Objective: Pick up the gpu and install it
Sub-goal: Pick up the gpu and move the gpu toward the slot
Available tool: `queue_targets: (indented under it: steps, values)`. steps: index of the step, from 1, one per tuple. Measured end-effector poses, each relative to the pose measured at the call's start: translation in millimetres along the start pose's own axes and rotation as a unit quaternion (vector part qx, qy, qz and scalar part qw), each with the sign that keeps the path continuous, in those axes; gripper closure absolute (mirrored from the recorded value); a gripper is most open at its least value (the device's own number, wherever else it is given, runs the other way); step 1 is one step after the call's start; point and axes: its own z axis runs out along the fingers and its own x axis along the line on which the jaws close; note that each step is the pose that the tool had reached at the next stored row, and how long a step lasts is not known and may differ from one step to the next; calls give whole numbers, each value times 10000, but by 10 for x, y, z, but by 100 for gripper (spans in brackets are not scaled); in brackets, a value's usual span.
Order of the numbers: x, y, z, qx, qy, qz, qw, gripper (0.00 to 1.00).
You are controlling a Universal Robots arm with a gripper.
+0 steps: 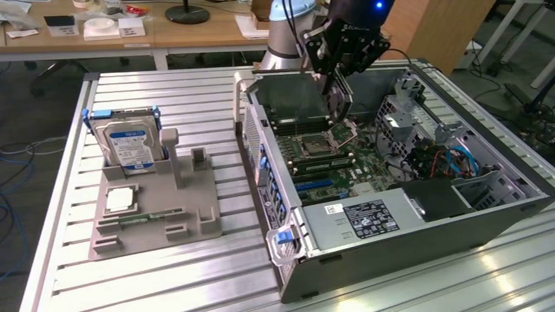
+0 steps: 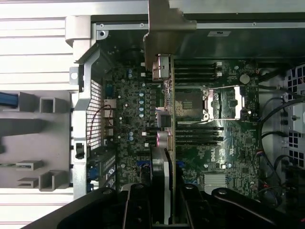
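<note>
Plainly, the jaws are closed on the gpu, which is gripped by its upper edge and held upright above the open computer case. The card is hung over the motherboard, just beside the processor socket; its lower edge does not touch the board.

The case is laid on its side on a counter of ribbed aluminium slats. Well apart from it, toward the exterior view's left, a grey fixture is set, in which a hard drive with a blue-white label is stood upright and a narrow memory stick is stood on its long edge. Wooden desks are seen behind the counter, and loose cables lie on the floor.

In the wrist view the gpu is seen edge-on: a thin green board, a dark cooler block on one face, and a silver bracket at its far end, by the case wall.
</note>
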Motion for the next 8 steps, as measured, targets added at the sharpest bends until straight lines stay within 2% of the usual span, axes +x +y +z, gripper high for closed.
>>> queue_targets:
  steps: [8]
  values:
    - [-91, 3, -3, 1, 1, -7, 10000, 72]
